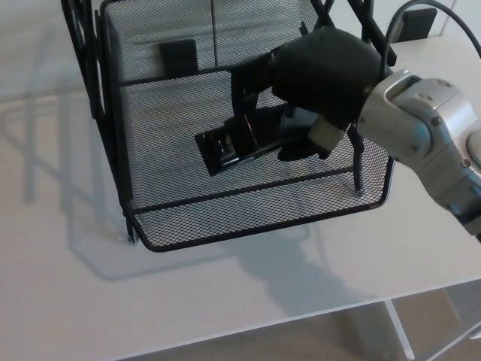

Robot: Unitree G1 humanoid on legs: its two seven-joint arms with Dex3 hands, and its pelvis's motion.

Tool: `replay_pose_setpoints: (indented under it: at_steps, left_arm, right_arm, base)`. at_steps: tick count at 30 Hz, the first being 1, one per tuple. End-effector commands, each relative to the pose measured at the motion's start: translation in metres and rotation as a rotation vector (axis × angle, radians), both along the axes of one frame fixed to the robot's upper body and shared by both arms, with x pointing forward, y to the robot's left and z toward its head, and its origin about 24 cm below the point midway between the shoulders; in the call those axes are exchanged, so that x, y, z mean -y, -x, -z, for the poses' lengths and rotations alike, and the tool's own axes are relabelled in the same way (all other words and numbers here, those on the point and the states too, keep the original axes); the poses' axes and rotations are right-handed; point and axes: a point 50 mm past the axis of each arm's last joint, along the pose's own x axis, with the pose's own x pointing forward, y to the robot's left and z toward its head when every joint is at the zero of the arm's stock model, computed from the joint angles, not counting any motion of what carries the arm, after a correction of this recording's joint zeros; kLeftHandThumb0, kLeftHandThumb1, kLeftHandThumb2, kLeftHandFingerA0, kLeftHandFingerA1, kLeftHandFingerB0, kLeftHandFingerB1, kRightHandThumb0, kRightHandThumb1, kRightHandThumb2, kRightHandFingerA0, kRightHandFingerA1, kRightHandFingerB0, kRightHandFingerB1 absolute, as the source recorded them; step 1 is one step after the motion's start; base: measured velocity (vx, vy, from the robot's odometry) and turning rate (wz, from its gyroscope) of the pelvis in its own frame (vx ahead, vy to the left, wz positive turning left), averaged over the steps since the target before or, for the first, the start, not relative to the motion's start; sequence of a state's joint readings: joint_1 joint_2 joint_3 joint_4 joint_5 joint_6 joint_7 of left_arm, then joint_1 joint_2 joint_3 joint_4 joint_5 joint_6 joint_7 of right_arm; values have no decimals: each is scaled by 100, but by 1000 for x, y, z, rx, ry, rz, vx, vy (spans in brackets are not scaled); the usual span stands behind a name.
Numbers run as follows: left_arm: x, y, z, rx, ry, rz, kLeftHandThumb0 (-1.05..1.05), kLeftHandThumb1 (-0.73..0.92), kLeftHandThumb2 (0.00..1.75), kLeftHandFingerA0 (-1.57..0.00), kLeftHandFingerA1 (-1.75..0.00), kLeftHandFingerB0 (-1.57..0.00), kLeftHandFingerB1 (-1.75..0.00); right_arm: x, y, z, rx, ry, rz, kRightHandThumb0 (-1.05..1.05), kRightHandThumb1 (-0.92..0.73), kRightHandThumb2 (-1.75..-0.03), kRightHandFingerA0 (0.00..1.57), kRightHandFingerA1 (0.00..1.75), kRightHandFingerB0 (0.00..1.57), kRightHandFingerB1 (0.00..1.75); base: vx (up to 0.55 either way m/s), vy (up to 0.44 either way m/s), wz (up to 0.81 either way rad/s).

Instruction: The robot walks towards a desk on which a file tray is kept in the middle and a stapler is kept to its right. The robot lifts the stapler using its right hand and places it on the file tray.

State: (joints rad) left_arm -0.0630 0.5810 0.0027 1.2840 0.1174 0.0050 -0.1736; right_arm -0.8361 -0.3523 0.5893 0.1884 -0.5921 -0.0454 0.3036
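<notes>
A black wire-mesh file tray [225, 218] stands in the middle of the white desk [90, 301]. My right hand [316, 75] reaches in over the tray from the right, its fingers curled around a black stapler [237, 147]. The stapler lies tilted just above or on the tray's top mesh shelf; I cannot tell whether it touches the mesh. Its right end is hidden under my hand. My left hand does not show.
The tray's black frame posts [90, 60] rise at its left side. A dark object [417, 22] sits at the desk's far right. The desk's front edge [301, 323] runs along the bottom, with a leg frame below it at bottom right.
</notes>
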Motion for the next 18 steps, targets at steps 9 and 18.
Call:
replay_pose_setpoints:
  at_steps: [9, 18]
  left_arm:
    - [0, 0, 0, -4, -25, 14, -75, 32, 120, -46, -92, -36, -84]
    - [-2, 2, -2, -5, -17, 25, -76, 34, 119, -48, -91, -40, -84]
  right_arm:
    - [2, -4, 9, -97, 87, 68, -47, -65, -61, 23, 50, 25, 32]
    - [3, -8, -19, 50, 125, 207, -81, -46, -81, 0, 19, 2, 0]
  base:
    - [0, 0, 0]
    - [0, 0, 0]
